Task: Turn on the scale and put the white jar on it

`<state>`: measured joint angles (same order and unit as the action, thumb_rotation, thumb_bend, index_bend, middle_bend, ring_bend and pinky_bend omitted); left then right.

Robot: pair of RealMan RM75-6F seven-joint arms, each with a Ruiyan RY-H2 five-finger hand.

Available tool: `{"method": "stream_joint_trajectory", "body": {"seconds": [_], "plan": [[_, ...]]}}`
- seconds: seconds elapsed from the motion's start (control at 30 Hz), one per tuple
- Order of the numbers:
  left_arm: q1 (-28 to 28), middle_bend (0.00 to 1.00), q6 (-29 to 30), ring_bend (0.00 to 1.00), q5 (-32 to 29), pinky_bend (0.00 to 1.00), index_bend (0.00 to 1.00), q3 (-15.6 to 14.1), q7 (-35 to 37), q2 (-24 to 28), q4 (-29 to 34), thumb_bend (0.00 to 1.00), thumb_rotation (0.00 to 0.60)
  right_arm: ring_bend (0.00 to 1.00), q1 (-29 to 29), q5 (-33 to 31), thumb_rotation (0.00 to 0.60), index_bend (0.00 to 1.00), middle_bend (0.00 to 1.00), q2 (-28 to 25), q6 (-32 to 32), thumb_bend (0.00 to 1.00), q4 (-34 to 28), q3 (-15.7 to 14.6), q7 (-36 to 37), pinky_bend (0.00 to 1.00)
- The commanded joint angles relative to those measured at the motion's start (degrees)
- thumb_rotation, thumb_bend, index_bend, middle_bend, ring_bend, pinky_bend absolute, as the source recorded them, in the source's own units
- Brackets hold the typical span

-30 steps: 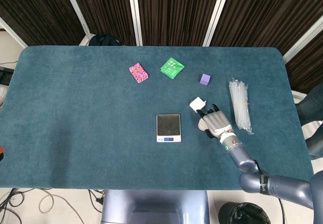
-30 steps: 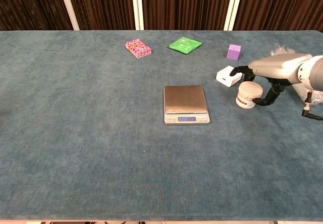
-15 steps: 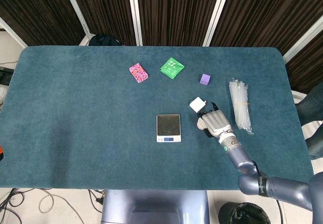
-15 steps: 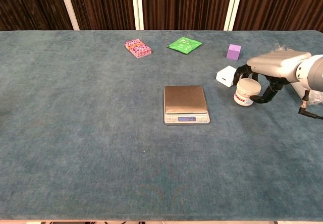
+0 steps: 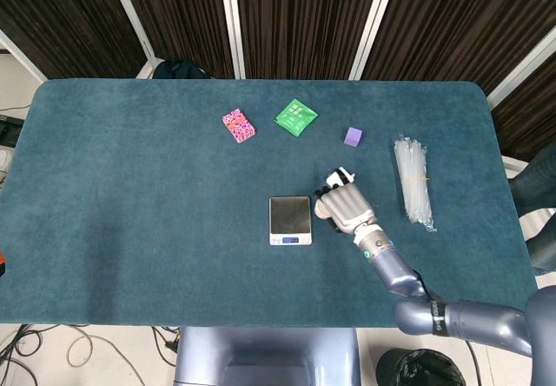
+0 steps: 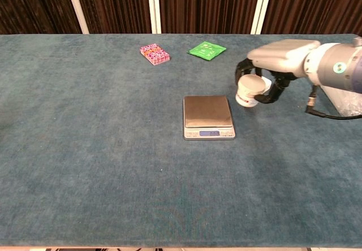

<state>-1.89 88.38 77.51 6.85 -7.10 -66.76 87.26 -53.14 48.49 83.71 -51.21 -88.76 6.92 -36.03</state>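
The scale (image 5: 289, 219) (image 6: 208, 116) lies at the table's middle, its steel plate bare and its front display lit. My right hand (image 5: 344, 204) (image 6: 266, 78) grips the white jar (image 6: 250, 90) from the side and holds it off the table, just right of the scale's far right corner. In the head view the hand hides part of the jar. My left hand shows in neither view.
A small white block (image 5: 340, 178) sits right behind the hand. A purple cube (image 5: 352, 136), a green packet (image 5: 295, 115) (image 6: 206, 50) and a pink packet (image 5: 238, 125) (image 6: 155, 53) lie further back. A clear bag of straws (image 5: 412, 180) lies at the right.
My right hand closed on the white jar, lifted it off the table and carried it left toward the scale. The scale has not moved.
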Motion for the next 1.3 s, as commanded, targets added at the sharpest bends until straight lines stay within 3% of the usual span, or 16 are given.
{"method": "stream_joint_trajectory", "body": {"seconds": [0.03,0.4,0.5,0.6,0.73,0.93,1.1,1.3], "plan": [[0.0,0.00,0.0,0.00,0.0,0.00,0.03,0.1,0.1,0.0,0.0,0.69,0.600,0.35,-1.9,-1.2,0.600,0.33,0.54,2.2,-0.2,0.50,-0.3,0.9,-2.2,0.02],[0.0,0.00,-0.1,0.00,-0.1,0.00,0.03,0.1,0.7,0.2,-0.1,0.69,0.600,0.35,-5.7,-5.5,0.600,0.31,0.53,7.0,-0.9,0.50,1.8,1.7,-6.7,0.02],[0.1,0.00,-0.2,0.00,-0.2,0.00,0.03,0.1,1.1,0.3,-0.1,0.69,0.600,0.31,-6.2,-7.1,0.600,0.27,0.46,6.9,-1.0,0.50,1.4,1.4,-7.9,0.00],[0.0,0.00,-0.6,0.00,0.0,0.00,0.03,-0.1,1.6,0.6,-0.1,0.69,0.600,0.22,-6.7,-9.1,0.600,0.19,0.25,6.4,-0.3,0.50,0.6,0.8,-9.1,0.00],[0.0,0.00,-0.7,0.00,0.2,0.00,0.03,-0.2,1.3,0.7,0.1,0.69,0.600,0.17,-7.7,-11.9,0.600,0.15,0.12,6.2,0.4,0.48,0.0,0.4,-10.2,0.00],[0.0,0.00,-0.7,0.00,0.0,0.00,0.03,-0.2,1.2,0.7,0.1,0.69,0.600,0.10,-8.1,-12.2,0.600,0.04,0.01,6.4,-0.7,0.40,-0.5,0.4,-9.9,0.00],[0.0,0.00,-0.8,0.00,0.0,0.00,0.03,-0.2,1.0,0.7,0.0,0.69,0.600,0.06,-7.7,-11.4,0.600,0.01,0.00,5.9,-2.4,0.37,-1.0,0.9,-8.9,0.00],[0.1,0.00,-0.7,0.00,-0.3,0.00,0.03,-0.1,1.4,0.8,-0.2,0.69,0.600,0.06,-4.1,-7.6,0.600,0.01,0.00,-1.6,-7.2,0.37,-8.2,0.8,-6.2,0.00]]}}
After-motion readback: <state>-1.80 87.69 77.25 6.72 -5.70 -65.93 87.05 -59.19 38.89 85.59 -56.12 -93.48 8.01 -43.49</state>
